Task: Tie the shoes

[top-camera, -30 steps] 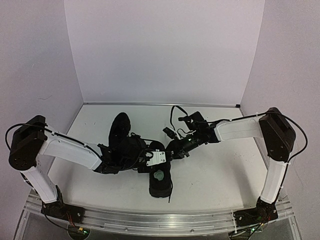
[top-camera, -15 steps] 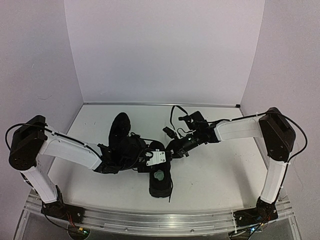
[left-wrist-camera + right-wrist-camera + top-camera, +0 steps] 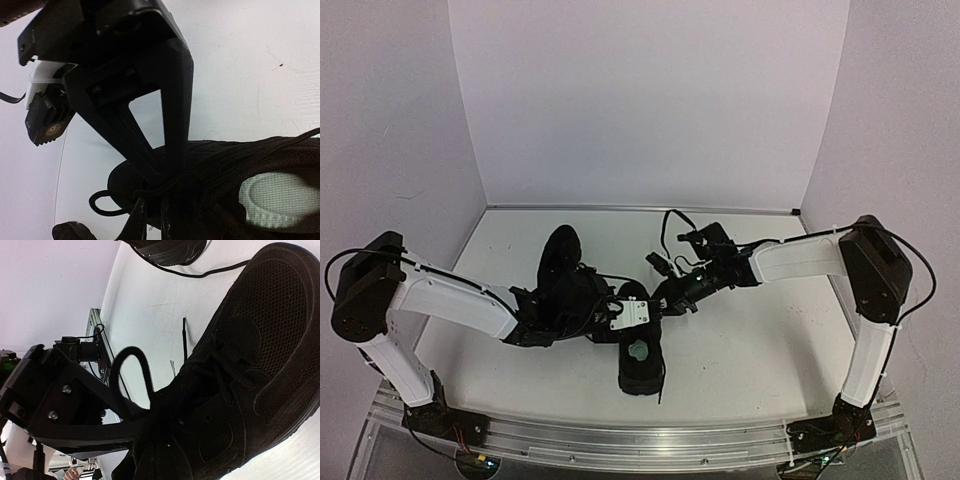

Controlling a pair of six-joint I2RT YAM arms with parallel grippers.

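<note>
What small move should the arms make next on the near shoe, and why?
Probably pull slowly apart: the left fingers seem shut on a lace at the shoe, the right fingers seem to pinch a slack loop; nothing looks tight yet.

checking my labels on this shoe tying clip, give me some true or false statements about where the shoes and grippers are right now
1. The pale patch sits inside the near shoe, the one closer to the arm bases. True.
2. The left gripper hangs open over bare table. False: its fingers are closed together on a lace of the near shoe.
3. A lace loop stands up from the tips of the right gripper. True.
4. In the top view the far shoe lies to the right of the near shoe. False: it lies up and to the left.
5. Both shoes are white. False: both are black.
</note>
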